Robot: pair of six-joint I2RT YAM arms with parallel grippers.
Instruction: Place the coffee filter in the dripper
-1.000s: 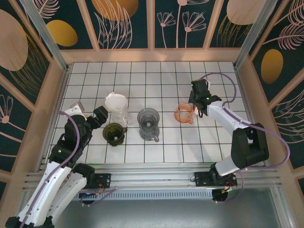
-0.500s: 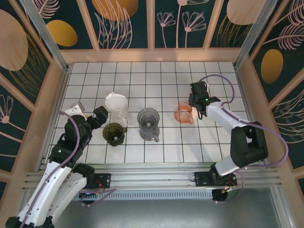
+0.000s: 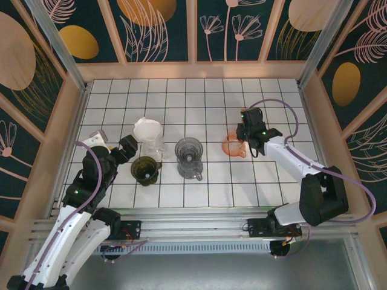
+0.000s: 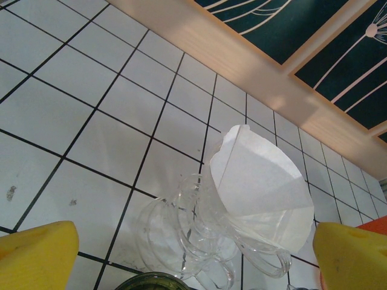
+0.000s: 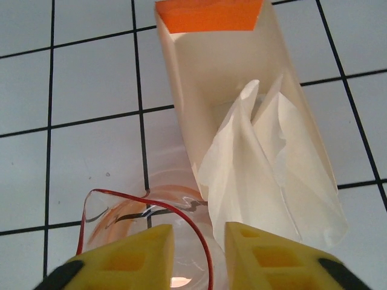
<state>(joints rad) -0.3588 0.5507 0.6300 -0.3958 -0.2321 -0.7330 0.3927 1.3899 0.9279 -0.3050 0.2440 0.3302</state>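
Note:
An orange-tinted glass dripper (image 3: 231,145) stands right of centre; its red rim (image 5: 199,232) runs through the gap of my right gripper (image 5: 199,254), whose yellow fingers stand a little apart and open, touching nothing. Just beyond it lies a cream box (image 5: 211,66) with an orange end, with white paper coffee filters (image 5: 266,175) spilling out of it. On the left, a clear dripper (image 4: 211,235) stands upright with a white filter (image 4: 260,175) in it. My left gripper (image 4: 196,257) hangs wide open in front of that one.
A green glass dripper (image 3: 145,170) and a grey glass dripper (image 3: 189,158) stand between the two arms. Wooden walls (image 3: 193,69) ring the white tiled table (image 3: 205,103). Bare tiles stretch behind the drippers.
The right gripper's jaws have parted from shut. The right arm has shifted slightly toward the orange dripper. The left arm has stayed still.

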